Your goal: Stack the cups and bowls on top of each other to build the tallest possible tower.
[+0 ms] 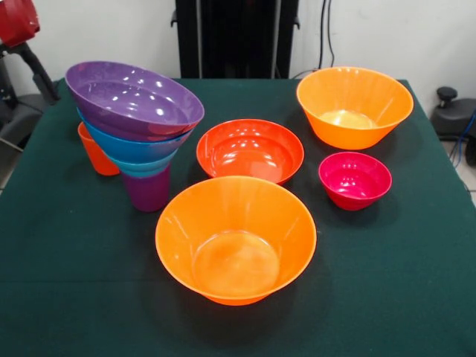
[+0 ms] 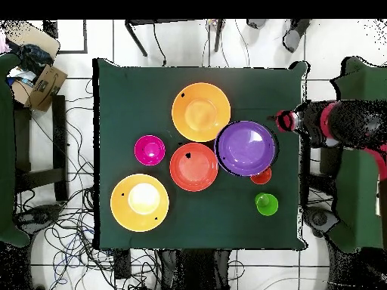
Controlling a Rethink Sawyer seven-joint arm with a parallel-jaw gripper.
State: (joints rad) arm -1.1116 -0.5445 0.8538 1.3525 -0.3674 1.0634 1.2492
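Note:
The tower stands at the left in the front view: a purple tumbler [image 1: 147, 190] carries a teal bowl [image 1: 140, 166], a blue bowl [image 1: 132, 146] and a large purple bowl [image 1: 134, 100], which tilts. From overhead only the purple bowl [image 2: 246, 147] shows. An orange cup [image 1: 95, 152] [image 2: 261, 177] stands right behind it. The green cup [image 2: 266, 204] shows only overhead. Loose on the cloth are two large orange bowls [image 1: 236, 238] [image 1: 355, 104], a shallow red-orange bowl [image 1: 250, 150] and a small magenta bowl [image 1: 355, 179]. The gripper [image 2: 286, 119] hangs at the table's edge beside the tower, off it.
The green cloth table [image 1: 416, 297] reaches well behind the tower. The black pedestal [image 1: 234, 37] stands at the far side. A red arm part [image 1: 15, 21] shows at the top left corner. A cardboard box [image 2: 41, 81] and cables lie on the floor.

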